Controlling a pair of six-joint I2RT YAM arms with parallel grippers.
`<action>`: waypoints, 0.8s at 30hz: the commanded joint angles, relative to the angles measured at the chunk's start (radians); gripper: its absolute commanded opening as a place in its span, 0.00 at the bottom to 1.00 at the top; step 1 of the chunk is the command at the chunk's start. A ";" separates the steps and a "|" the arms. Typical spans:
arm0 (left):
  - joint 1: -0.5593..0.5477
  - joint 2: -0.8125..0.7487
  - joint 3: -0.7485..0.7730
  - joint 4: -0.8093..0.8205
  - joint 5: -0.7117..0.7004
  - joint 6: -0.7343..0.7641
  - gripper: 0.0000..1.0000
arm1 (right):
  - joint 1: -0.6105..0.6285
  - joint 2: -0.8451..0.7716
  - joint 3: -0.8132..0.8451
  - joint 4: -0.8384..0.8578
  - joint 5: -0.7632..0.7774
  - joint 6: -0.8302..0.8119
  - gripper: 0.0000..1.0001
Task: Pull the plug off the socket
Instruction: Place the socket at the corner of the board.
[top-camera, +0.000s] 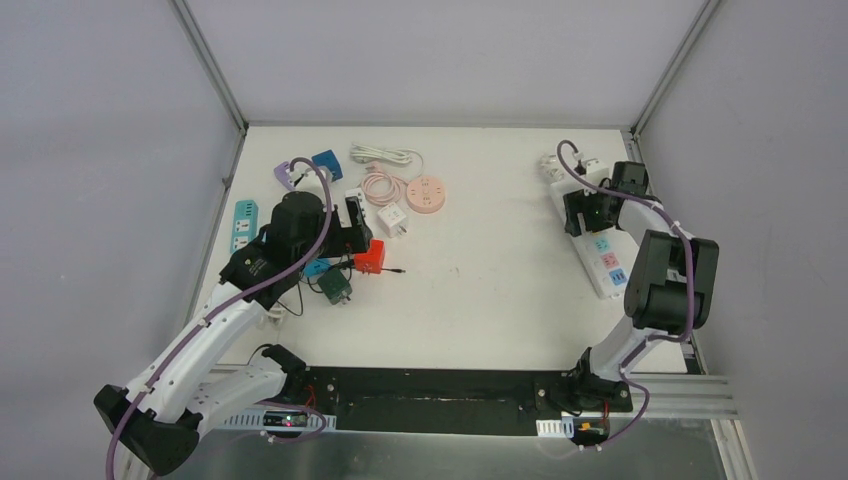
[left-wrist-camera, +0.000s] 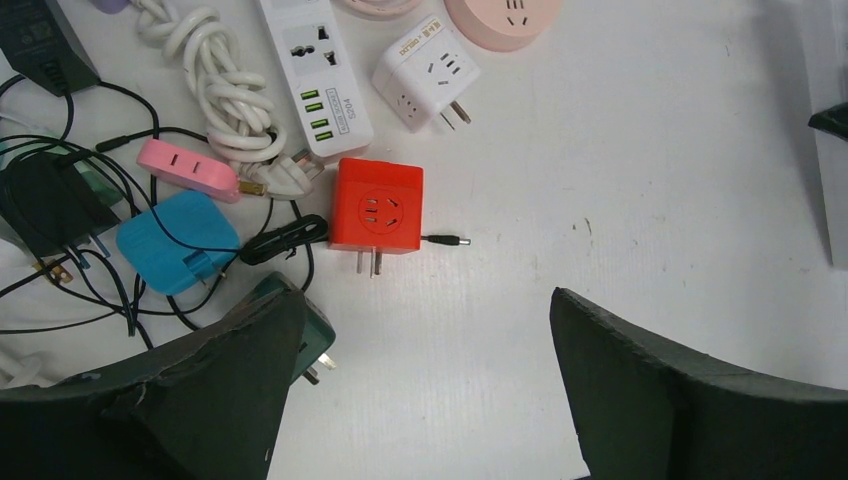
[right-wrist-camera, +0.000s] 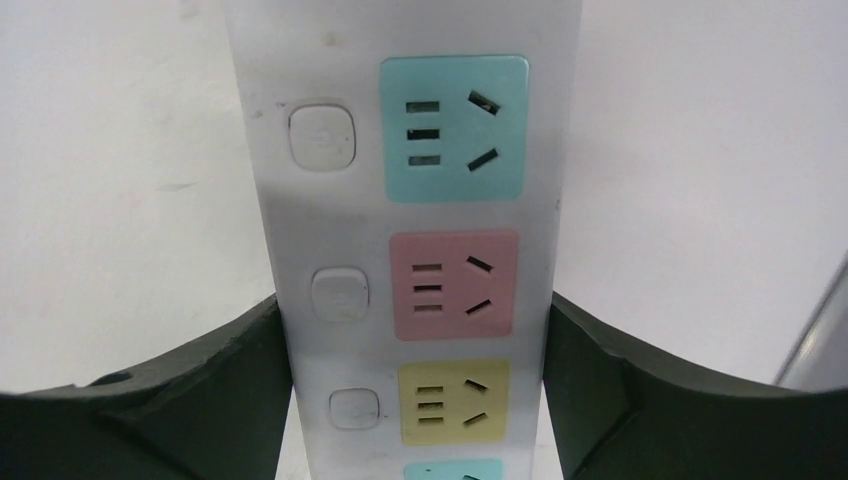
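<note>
Your left gripper (left-wrist-camera: 420, 330) hangs with its jaws spread wide and nothing between them. It is well to the left of the colour-socket strip (right-wrist-camera: 330, 50), over one red cube adapter (left-wrist-camera: 377, 204) and a loose tangle of other adapters.

Your right gripper (right-wrist-camera: 415, 340) is the nearer one. Its fingers (right-wrist-camera: 220, 390) sit against both long edges of the strip, clamping across its width as far as I can judge. The strip's long axis runs away from the arm bases, so a pull would likely go up off its face.

Count four coloured sockets in the wrist view, all empty, and three buttons. The plug isn't visible there. One white lump (top-camera: 553, 172) at the strip's far end may be it, but it's too small to tell.
</note>
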 joint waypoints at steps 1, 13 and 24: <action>0.005 -0.024 -0.002 0.037 0.017 -0.004 0.95 | -0.027 0.081 0.143 0.137 0.287 0.266 0.00; 0.005 -0.018 0.002 0.041 0.024 -0.011 0.95 | -0.096 0.259 0.351 0.022 0.337 0.307 0.00; 0.005 0.000 0.037 0.041 0.036 0.007 0.95 | -0.142 0.227 0.400 -0.055 0.175 0.356 1.00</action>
